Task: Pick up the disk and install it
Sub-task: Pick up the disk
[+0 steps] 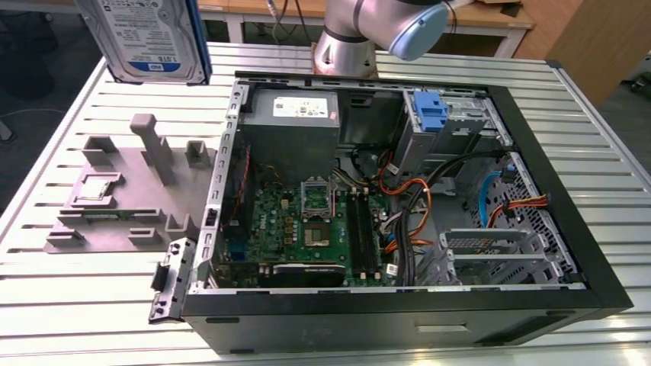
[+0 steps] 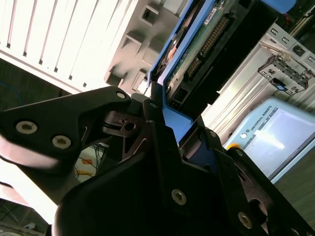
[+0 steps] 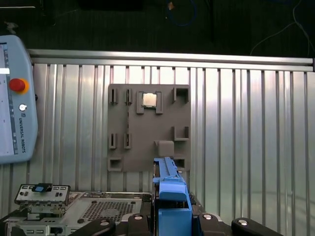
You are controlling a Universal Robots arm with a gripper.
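Closest in the second wrist view, the black tool (image 2: 167, 118) is clamped narrowly on the disk (image 2: 197, 49). Its fingers (image 2: 147, 147) press the blue carrier (image 2: 174, 120), not the drive body. That probably keeps the circuit side and connector free of pressure. The disk stands on edge in the grip, the carrier's end pointing away from the wrist.

In the exterior view the disk (image 1: 142, 38) hangs high in the air, label facing the camera. It is above the table's far corner on the exterior view's left, well apart from the computer case (image 1: 407, 320). Beneath it lies a grey fixture plate (image 1: 112, 198), whose slots and posts seem meant to hold parts at known spots. A processor chip (image 3: 149, 100) sits in one pocket.

The case lies on its side with the panel off, so the board and bays face up, most likely for access from above. A blue bracket (image 1: 432, 114) stands in a far bay.

Everything rests on a ribbed metal table (image 1: 61, 305). A teach pendant (image 3: 15, 98) lies on it, and beyond the edge is dark floor (image 3: 98, 24) with cables.
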